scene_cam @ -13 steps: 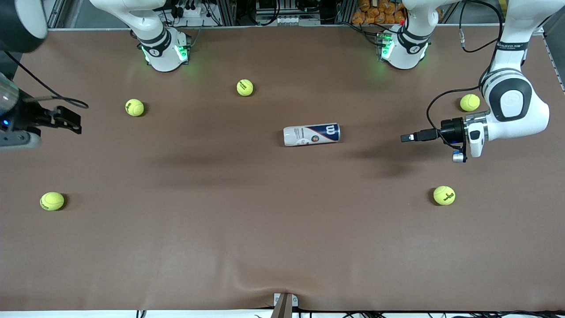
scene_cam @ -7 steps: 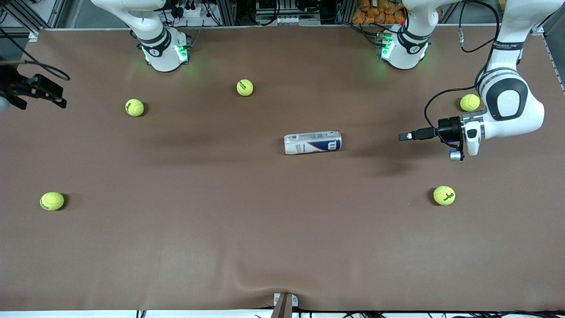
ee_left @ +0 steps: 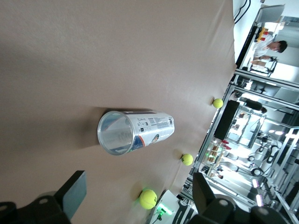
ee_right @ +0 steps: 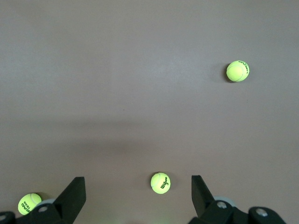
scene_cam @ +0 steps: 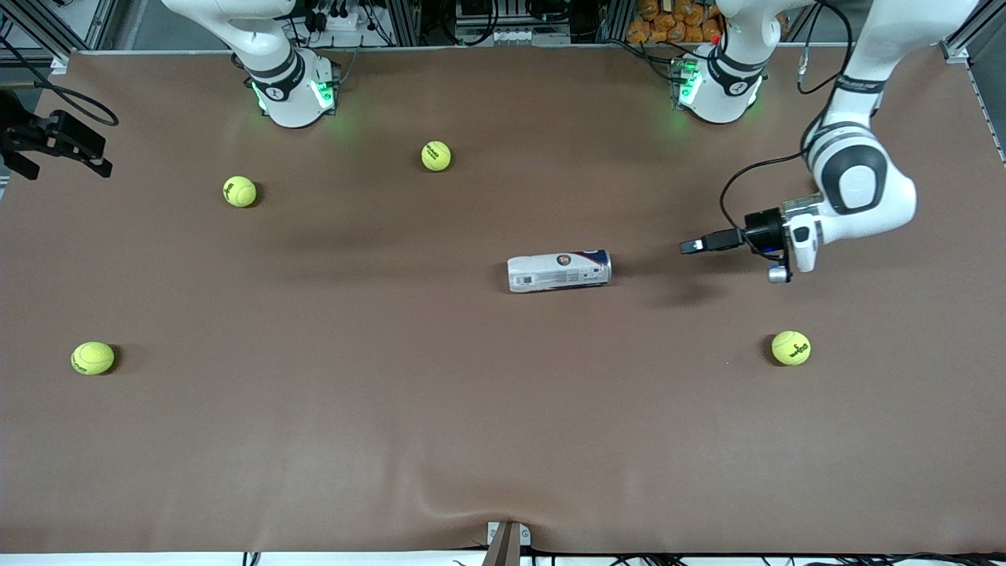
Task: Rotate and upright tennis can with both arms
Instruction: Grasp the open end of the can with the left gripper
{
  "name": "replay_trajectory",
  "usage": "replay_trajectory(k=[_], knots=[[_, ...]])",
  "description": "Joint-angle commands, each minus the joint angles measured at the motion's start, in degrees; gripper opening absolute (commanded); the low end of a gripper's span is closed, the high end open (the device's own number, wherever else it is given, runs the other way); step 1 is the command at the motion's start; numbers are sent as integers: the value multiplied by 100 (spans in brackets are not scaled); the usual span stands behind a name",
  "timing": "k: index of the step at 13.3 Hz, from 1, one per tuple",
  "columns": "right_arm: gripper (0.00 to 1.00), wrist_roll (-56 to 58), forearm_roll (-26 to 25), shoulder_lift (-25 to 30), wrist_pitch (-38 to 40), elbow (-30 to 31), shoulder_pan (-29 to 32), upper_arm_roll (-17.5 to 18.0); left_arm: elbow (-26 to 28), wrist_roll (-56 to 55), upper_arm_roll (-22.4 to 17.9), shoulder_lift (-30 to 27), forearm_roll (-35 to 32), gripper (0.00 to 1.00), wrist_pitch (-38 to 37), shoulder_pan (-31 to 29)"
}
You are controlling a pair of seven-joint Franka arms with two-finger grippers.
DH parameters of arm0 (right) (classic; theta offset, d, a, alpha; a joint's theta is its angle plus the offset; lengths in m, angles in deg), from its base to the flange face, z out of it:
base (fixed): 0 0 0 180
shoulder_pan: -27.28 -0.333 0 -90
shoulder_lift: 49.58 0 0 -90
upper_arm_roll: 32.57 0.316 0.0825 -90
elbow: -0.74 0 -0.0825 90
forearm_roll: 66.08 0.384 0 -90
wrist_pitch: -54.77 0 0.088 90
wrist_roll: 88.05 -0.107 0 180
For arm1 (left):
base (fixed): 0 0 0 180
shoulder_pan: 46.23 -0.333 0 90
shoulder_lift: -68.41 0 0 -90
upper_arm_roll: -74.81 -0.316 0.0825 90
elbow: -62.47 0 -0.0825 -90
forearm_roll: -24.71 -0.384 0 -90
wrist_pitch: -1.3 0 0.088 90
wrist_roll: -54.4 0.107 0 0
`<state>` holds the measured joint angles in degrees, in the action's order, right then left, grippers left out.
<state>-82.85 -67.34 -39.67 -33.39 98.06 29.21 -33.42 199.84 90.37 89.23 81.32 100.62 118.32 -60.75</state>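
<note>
Brown matte sheeting covers the whole worktop (scene_cam: 393,440), smooth apart from a small pucker at the edge nearest the front camera. Two white, glossy jointed arms rise from green-lit bases.

The left arm (scene_cam: 853,177) bends down with black cable looped at its wrist, and the left gripper (scene_cam: 692,247) hangs low over bare cloth, pointing along the worktop at the tennis can (scene_cam: 559,270); its fingers stand wide apart around nothing. The right arm waits at the worktop's end, and the right gripper (scene_cam: 55,145) hangs high over the cloth, also spread wide and empty.

The tennis can lies on its side near the middle of the worktop, apart from the left gripper and in line with it, well away from the right gripper. It is a clear plastic cylinder, its wrap mostly white with fine print, plus a dark-blue band and a small round picture. In the left wrist view its round open mouth (ee_left: 116,133) faces the gripper, and the tube looks hollow.

Four fuzzy yellow-green tennis balls (scene_cam: 791,347) show on the cloth: one near the left gripper, toward the front camera; the other three toward the right arm's end.
</note>
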Motion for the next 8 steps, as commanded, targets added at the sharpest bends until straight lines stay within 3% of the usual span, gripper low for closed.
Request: replay_trajectory(k=[1,3,8], knots=[[100,-19,187,257,1,174,114,77,-9,707,166,535,624,100,188,-25],[100,-45,249,222,-78,174,123,77,-9,1078,245,782,941,100,355,72],[100,-54,249,187,-193,191,114,77,-9,1071,298,792,1662,100,786,704]])
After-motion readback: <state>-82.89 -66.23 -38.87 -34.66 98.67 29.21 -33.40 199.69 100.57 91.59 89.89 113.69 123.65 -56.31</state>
